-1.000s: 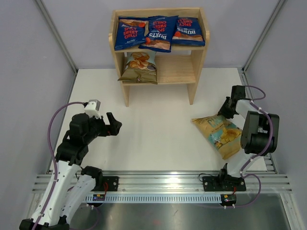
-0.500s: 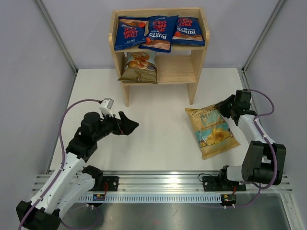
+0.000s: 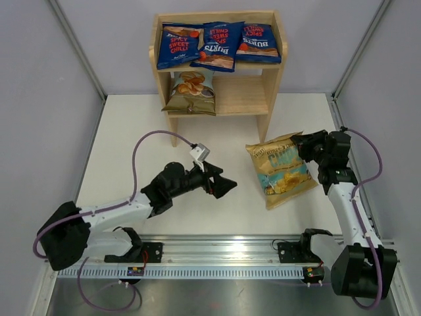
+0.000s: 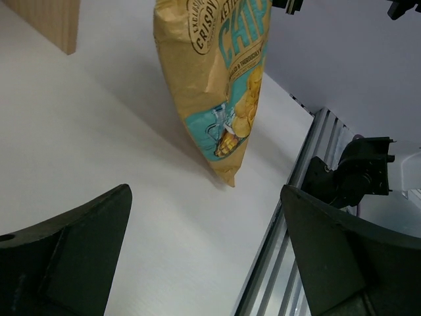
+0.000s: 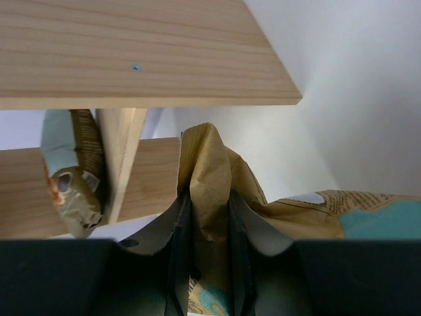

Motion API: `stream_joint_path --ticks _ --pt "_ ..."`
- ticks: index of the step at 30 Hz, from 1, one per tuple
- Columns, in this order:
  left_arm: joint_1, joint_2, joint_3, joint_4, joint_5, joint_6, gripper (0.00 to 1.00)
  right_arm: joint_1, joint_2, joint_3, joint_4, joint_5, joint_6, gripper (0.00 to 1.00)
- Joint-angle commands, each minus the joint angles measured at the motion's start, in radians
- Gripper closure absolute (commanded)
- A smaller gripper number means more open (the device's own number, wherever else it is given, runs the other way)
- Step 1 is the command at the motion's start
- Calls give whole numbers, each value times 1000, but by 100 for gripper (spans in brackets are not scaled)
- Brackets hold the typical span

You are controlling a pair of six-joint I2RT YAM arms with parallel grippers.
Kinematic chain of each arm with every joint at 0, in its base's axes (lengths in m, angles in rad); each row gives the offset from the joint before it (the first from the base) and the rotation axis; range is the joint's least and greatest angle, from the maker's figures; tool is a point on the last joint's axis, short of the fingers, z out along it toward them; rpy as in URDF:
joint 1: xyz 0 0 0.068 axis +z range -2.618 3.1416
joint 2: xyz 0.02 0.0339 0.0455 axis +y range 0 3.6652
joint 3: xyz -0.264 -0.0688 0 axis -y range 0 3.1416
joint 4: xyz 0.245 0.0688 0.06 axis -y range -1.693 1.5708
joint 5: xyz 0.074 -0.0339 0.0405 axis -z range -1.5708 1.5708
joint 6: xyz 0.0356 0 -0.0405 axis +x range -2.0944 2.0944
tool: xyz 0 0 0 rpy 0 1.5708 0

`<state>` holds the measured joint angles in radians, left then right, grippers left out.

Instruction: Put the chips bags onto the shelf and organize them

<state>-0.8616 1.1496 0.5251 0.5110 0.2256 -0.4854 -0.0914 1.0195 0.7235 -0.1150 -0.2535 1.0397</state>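
The wooden shelf (image 3: 245,96) stands at the back centre. Three dark blue bags (image 3: 179,46), (image 3: 219,45), (image 3: 259,43) lie on its top tier. A pale bag (image 3: 191,92) lies on the left of the lower tier. My right gripper (image 3: 304,148) is shut on the top right edge of the tan-yellow bag (image 3: 281,172), which is in front of the shelf's right leg. In the right wrist view the jaws (image 5: 205,237) pinch a fold of this bag (image 5: 212,168). My left gripper (image 3: 223,187) is open and empty, pointing at the bag from the left. The bag also shows in the left wrist view (image 4: 217,79), beyond the gripper (image 4: 207,263).
A metal rail (image 3: 223,250) runs along the near edge of the table. Grey walls close in the left, right and back. In the right wrist view the shelf's wood (image 5: 131,52) is close ahead, with the pale bag (image 5: 69,171) on its lower tier.
My right gripper has lifted the tan-yellow bag and moved it left and towards the shelf. My left arm has stretched out to the right, towards the bag, with its gripper open.
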Motion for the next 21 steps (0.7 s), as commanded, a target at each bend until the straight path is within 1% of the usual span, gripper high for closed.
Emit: stream_joint_path --ticks 1,3,4,6,10,12,14,17,21 --pt "-63 106 95 269 -63 108 1 7 -94 4 61 -24 125 99" --pt "-88 153 128 300 -80 120 1 7 -122 16 49 -30 149 99" --pt "-97 220 148 348 -80 146 1 7 -151 27 38 -39 166 99" --pt "-109 263 170 403 -78 169 1 7 -179 39 41 -67 201 99" --pt "-129 379 214 504 -22 183 1 7 -223 53 51 -107 264 99" --pt "-143 418 249 540 -28 198 1 7 -249 59 60 -121 302 99" --pt "-155 456 276 529 -61 199 1 7 -263 77 60 -142 325 99" --pt "-175 487 299 567 -97 212 1 7 -285 93 61 -181 359 100" --pt "-200 509 345 567 -120 249 1 7 -335 74 86 -193 427 100"
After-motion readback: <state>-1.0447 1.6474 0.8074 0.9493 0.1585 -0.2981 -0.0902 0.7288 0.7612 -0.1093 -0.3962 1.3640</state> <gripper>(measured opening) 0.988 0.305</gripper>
